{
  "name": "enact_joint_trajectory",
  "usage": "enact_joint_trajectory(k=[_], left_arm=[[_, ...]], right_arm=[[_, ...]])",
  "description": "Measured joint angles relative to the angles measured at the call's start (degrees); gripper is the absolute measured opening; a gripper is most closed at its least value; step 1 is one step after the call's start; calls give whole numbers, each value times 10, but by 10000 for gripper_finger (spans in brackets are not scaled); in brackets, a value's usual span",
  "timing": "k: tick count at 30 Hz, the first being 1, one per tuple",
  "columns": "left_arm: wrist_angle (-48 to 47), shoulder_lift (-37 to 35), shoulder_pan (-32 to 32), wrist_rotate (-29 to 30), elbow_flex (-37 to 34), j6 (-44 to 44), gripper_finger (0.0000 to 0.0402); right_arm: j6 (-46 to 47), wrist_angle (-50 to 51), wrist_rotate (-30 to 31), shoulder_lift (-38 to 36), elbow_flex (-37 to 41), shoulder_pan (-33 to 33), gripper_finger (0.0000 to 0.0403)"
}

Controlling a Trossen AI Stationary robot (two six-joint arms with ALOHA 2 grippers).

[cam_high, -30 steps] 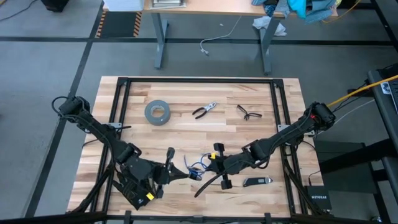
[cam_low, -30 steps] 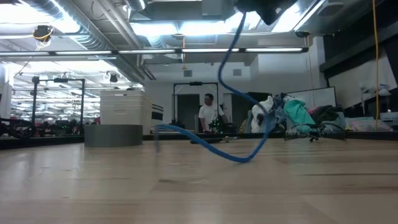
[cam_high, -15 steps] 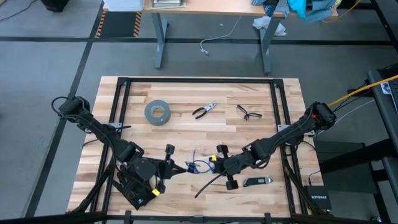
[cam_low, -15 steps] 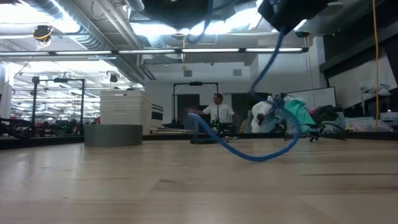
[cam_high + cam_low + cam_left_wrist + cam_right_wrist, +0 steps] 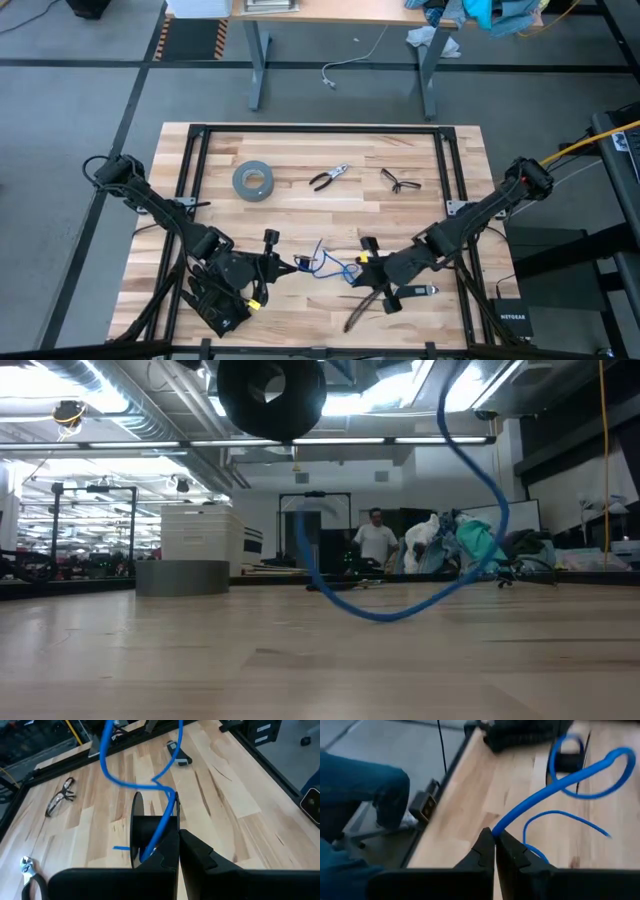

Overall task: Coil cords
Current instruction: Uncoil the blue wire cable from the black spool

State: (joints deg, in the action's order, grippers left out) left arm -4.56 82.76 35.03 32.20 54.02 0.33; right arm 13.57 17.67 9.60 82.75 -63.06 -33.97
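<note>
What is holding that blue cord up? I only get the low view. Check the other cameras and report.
Observer: Both arms. The left arm has its jaws shut on the rim of a black spool that the cord runs around; its wrist view shows the pinch.
Operator: Now the right side.
Observer: The right arm has its jaws shut on a stretch of the cord, which loops up from them.
Operator: Tell me what lies by the right arm.
Observer: From above, a small dark tool lies on the table right beside that arm's wrist.
</note>
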Motion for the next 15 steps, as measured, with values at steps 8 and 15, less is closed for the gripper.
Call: enact_joint_trajectory(k=[8, 15], left_arm=[[30, 0, -4, -25, 0, 3, 0], [86, 4, -6, -80, 0, 30, 0]], right_arm=[[-36, -23, 34, -16, -10, -5, 2], [-94, -41, 67, -16, -47, -6, 2]])
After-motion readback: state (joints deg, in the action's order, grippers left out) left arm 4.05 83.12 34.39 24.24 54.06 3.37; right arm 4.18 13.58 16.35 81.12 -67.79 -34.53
